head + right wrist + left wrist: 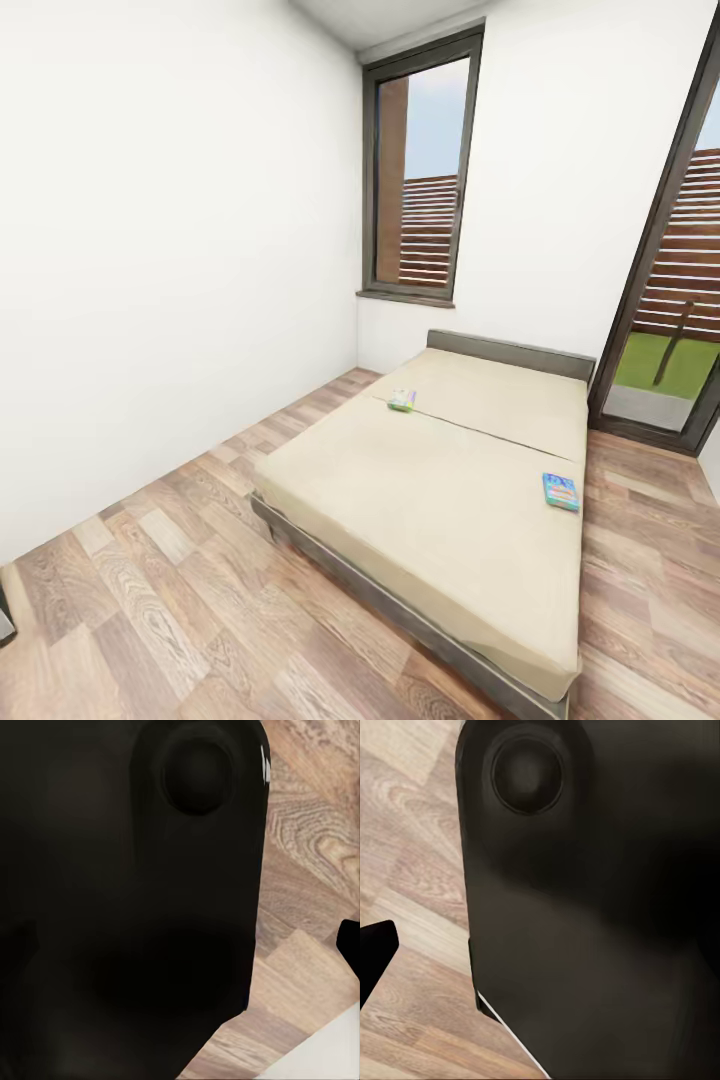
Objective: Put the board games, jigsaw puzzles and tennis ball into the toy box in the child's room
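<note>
Nearest to you, both wrist cameras look down past a dark body panel point(585, 915) of the robot at wood-plank floor point(412, 870). You likely have the arms tucked at the sides for driving, which would explain why nothing is being reached for. A black tip shows at the edge of each wrist view, but you cannot tell from these whether either set of jaws is wide, narrow, or holding anything.

In the head view, bare plank floor lies between you and the bed point(440, 500). The bed sits low, with a plain beige mattress, a grey frame and a low grey headboard at the far end, angled away to the right.

Two board games lie flat on the mattress, well apart:
- The light blue board game point(561, 491) sits at the right edge, nearer you. It is a flat rectangle with a colourful printed cover, close to the mattress edge, so you could probably reach it from the right side without leaning over.
- The green-edged board game point(402, 400) sits farther off at the left edge, just before the seam across the mattress. Its cover is pale; the print is too small to read.

Beyond the bed, a tall dark-framed window point(420, 170) is set in the far white wall, with a glazed door point(670, 300) at far right.

You still have everything to fetch; the approach to the bed looks like the step in hand.
</note>
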Controlling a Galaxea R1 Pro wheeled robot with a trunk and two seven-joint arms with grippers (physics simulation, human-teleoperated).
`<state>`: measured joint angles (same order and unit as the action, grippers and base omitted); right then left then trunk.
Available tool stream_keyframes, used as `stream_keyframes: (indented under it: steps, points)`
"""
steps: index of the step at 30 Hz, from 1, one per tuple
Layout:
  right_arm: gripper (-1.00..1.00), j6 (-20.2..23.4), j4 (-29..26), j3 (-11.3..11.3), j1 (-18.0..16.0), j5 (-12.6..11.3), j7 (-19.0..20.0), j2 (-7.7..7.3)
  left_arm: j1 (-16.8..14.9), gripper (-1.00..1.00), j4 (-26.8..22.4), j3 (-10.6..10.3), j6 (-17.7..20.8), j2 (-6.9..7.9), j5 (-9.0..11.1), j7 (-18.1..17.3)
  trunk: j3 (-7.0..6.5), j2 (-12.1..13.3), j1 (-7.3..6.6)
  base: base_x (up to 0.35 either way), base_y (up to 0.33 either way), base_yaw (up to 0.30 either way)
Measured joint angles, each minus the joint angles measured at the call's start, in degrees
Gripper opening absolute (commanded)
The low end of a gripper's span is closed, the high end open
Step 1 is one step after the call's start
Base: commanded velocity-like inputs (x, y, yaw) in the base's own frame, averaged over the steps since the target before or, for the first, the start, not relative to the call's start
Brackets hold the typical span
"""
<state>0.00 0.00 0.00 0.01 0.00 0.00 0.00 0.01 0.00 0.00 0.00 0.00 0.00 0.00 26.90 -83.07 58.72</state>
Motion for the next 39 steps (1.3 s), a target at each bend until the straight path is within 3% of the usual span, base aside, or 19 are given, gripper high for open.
stream_keyframes:
  steps: [6,11,23,39]
  points:
    - [1.00,0.21,0.01,0.10,-0.08,0.08,-0.08,-0.08,-0.26,1.00,-0.08,-0.08,-0.08,-0.05,0.00,-0.08,-0.02,0.01,0.01,0.000,0.000,0.000]
    - [1.00,-0.20,0.00,0.12,-0.08,-0.01,-0.08,0.93,-0.25,1.00,-0.17,0.10,-0.50,-0.39,0.00,-0.08,-0.02,0.01,0.01,0.000,0.000,0.000]
    - [1.00,-0.16,0.00,0.08,-0.08,-0.15,-0.08,0.61,-0.22,1.00,-0.21,0.07,-3.81,-0.34,-0.01,-0.08,-0.02,0.01,0.00,0.000,0.000,0.000]
    - [1.00,-0.27,0.00,0.16,-0.08,-0.02,-0.08,0.61,-0.24,1.00,-0.22,0.03,-4.00,-0.34,-0.01,-0.08,-0.02,0.01,0.00,0.000,0.000,0.000]
